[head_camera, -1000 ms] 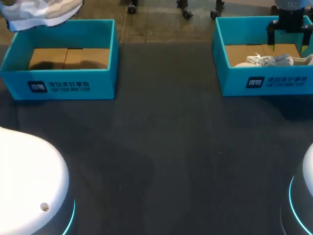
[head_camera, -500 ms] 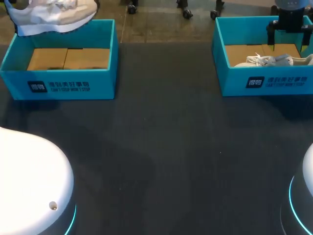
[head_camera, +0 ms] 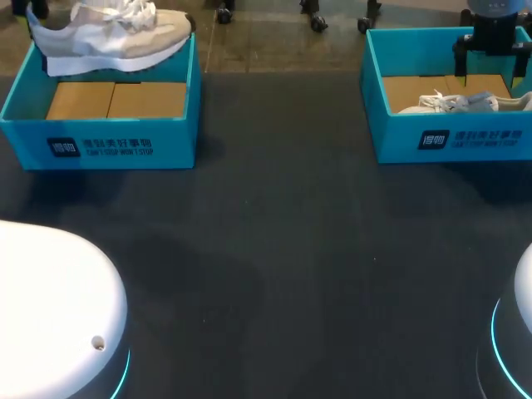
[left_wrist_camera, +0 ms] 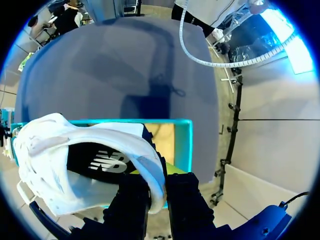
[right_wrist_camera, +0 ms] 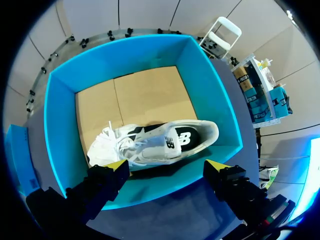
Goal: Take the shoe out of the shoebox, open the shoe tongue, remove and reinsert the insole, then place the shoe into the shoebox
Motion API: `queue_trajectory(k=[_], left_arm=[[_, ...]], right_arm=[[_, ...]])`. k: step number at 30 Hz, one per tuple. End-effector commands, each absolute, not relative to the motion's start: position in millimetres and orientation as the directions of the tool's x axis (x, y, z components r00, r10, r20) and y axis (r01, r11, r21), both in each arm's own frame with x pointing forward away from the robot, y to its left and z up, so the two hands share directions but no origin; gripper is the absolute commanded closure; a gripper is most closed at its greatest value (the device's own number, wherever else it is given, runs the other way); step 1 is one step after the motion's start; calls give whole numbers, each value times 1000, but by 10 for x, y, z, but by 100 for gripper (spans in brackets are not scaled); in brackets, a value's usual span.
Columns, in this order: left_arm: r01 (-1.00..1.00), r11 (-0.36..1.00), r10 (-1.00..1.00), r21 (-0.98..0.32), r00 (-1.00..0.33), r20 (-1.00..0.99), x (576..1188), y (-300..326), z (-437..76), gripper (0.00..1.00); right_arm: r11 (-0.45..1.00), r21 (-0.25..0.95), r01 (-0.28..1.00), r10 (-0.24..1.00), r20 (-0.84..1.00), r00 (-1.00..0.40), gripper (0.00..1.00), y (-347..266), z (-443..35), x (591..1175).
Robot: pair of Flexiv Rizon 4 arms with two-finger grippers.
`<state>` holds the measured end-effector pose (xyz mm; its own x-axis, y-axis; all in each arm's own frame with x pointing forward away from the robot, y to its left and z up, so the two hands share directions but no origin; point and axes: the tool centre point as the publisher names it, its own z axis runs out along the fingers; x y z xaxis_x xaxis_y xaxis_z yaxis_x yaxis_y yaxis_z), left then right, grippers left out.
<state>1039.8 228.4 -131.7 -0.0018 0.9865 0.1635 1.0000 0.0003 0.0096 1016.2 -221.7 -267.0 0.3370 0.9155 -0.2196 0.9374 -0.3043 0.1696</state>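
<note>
A white and beige sneaker (head_camera: 112, 37) hangs level over the back of the left teal shoebox (head_camera: 100, 141), whose cardboard floor is bare. My left gripper (left_wrist_camera: 159, 184) is shut on the sneaker's (left_wrist_camera: 85, 160) heel collar, with the box (left_wrist_camera: 184, 145) below it. A second white sneaker (right_wrist_camera: 155, 142) stands upright in the right teal shoebox (right_wrist_camera: 60, 125). My right gripper (right_wrist_camera: 169, 166) hovers open above that box, touching nothing. The head view shows this right gripper (head_camera: 485, 46) over the right shoebox (head_camera: 453, 141) and its sneaker (head_camera: 465, 102).
The dark table mat (head_camera: 283, 249) stretches between and in front of the two boxes. My arms' white bases (head_camera: 50, 307) sit at the near corners.
The left gripper has carried its sneaker to the right and toward me, so the whole shoe now shows over the left box. The right arm has not moved.
</note>
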Motion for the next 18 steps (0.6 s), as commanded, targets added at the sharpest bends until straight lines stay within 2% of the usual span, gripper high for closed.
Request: queue_trajectory(k=[1, 18], left_arm=[[998, -14, 985, 60, 3, 174, 10204, 2172, -1284, 100], [994, -108, 975, 10, 104, 198, 9691, 1447, -1303, 100]], right_arm=[[-304, 169, 938, 916, -220, 336, 0, -2219, -2668, 10162], [-304, 169, 938, 916, -220, 336, 0, -2219, -2668, 10162]])
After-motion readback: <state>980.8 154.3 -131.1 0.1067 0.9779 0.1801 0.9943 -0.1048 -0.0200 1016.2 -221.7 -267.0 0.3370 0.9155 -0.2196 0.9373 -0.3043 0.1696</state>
